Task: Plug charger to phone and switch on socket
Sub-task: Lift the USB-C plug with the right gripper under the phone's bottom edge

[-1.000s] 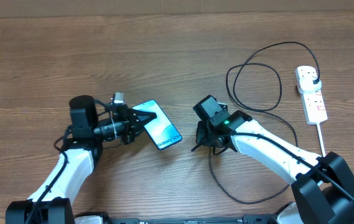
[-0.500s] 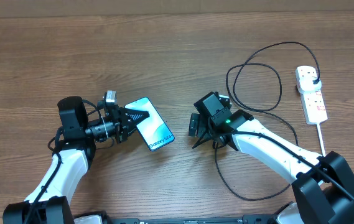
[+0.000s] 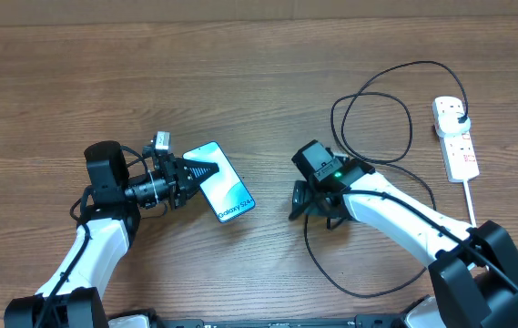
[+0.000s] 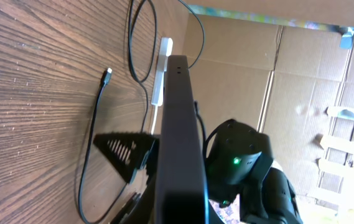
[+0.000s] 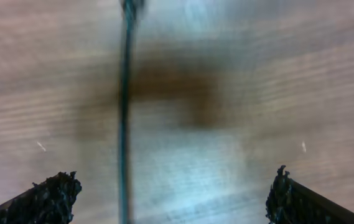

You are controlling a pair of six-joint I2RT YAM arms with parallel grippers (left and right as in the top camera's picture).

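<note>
the job is barely started: the phone (image 3: 225, 182), screen lit, is in the centre-left of the overhead frame, held up in the air above the wooden table (image 3: 104, 82). the left claw (image 3: 206, 170) is closed on its upper-left end. nothing is plugged into it yet. the charger (image 5: 125, 124) lies loose on the wood, and its small connector (image 4: 107, 73) is free and well apart from the phone. the right claw (image 3: 308, 204) hovers over it spread wide and empty, with the cable running between its tips nearer one side. at the far right a black plug (image 3: 460, 119) looks already seated in the socket (image 3: 456, 138), though its switches are too small to read. so gripping the connector, mating it and flipping the switch all appear left to do. compared with half a second ago the phone and left arm sit unchanged, while the right claw has slid toward the lower right; a second ago the phone sat slightly further right.
</note>
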